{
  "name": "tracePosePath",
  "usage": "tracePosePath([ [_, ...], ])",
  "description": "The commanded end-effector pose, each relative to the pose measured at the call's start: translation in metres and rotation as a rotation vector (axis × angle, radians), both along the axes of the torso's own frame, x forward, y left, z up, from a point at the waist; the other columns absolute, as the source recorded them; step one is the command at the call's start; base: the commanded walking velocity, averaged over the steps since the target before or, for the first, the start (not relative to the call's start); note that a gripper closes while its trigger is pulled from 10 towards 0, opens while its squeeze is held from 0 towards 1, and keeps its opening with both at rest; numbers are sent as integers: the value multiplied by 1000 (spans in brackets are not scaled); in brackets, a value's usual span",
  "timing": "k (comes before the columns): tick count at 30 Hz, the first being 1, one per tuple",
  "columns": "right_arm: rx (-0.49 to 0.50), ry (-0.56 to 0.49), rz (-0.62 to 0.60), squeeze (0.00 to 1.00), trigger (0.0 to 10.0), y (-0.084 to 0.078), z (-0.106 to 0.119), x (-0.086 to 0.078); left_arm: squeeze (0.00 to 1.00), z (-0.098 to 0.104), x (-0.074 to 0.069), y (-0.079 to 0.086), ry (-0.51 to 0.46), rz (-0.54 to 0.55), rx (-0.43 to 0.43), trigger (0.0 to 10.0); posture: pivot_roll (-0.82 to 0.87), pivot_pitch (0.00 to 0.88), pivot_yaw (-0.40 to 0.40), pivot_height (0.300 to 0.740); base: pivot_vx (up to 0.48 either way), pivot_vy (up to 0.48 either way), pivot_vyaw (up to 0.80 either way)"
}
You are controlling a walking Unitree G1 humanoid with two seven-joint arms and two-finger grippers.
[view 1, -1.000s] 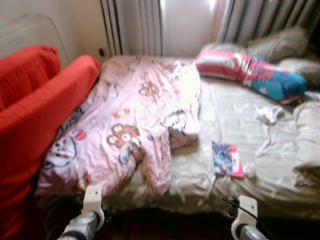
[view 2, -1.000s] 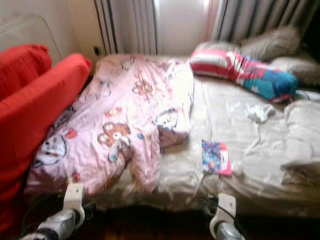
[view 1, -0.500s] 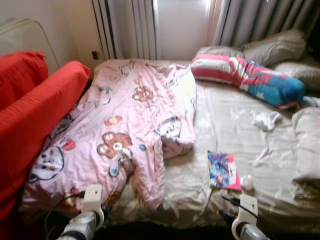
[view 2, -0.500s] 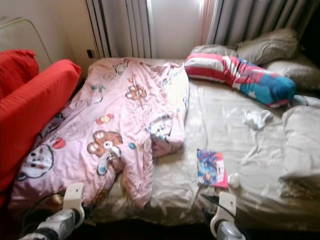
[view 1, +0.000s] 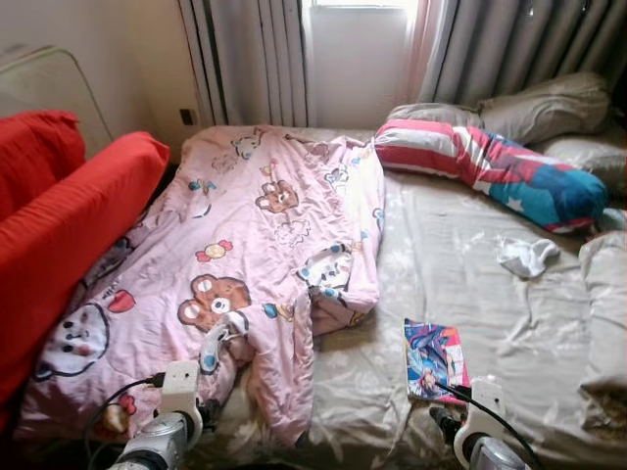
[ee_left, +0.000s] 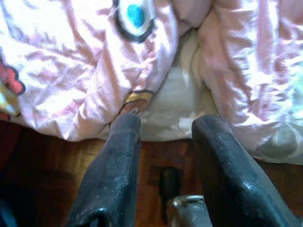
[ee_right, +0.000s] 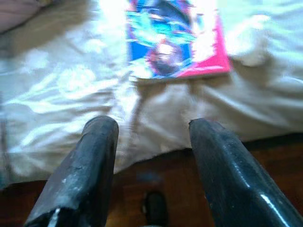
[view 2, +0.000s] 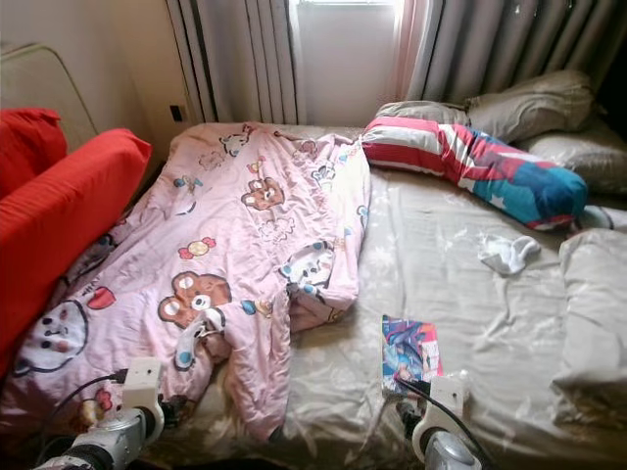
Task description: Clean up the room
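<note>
A pink cartoon-print quilt point(view 1: 245, 255) lies rumpled over the left half of the bed, its corner hanging over the front edge. A colourful book point(view 1: 435, 358) rests flat on the beige sheet point(view 1: 460, 264) near the front edge, also seen as the book point(ee_right: 173, 40) just past my right gripper point(ee_right: 151, 125), which is open and empty at the bed's edge. My left gripper point(ee_left: 165, 125) is open too, at the quilt's hanging hem point(ee_left: 137, 101). A small white cloth point(view 1: 527, 257) lies on the sheet to the right.
A red sofa point(view 1: 69, 225) stands against the bed's left side. A striped red, white and blue bolster point(view 1: 490, 166) and grey pillows point(view 1: 549, 103) lie at the far right. Curtains point(view 1: 255, 59) hang behind. Dark wooden floor point(ee_right: 151, 189) is below the bed edge.
The whole picture has shifted down and sharpened: the camera has come closer to the bed. Both arms stay low at the bottom edge; quilt and book lie as before.
</note>
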State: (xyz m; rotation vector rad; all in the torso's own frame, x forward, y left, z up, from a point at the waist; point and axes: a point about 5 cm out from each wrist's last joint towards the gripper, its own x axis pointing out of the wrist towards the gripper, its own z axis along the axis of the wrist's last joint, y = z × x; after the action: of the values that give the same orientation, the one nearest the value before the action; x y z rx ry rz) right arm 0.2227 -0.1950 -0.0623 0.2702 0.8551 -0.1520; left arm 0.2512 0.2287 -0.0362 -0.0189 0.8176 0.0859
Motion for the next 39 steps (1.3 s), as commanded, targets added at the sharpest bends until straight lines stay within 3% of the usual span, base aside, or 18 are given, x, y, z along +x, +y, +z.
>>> tracePosePath([
  [1,13,-1,-1,0,10000,3,-1,0,0,1,1,2,-7,-23,17,10000,40,0,-12,730,0,0,0],
  [13,-3,-39,-13,0,10000,2,0,-1,0,2,0,2,-50,-18,-6,10000,8,20,-4,730,0,0,0],
  [23,-9,-27,-20,0,10000,0,-4,-8,0,-4,-7,0,-12,-42,-5,10000,1,69,-14,730,0,0,0],
  [39,-21,9,-35,0,10000,-4,-15,-30,0,-17,-26,-3,23,-29,-12,10000,-18,49,-35,730,0,-275,0],
])
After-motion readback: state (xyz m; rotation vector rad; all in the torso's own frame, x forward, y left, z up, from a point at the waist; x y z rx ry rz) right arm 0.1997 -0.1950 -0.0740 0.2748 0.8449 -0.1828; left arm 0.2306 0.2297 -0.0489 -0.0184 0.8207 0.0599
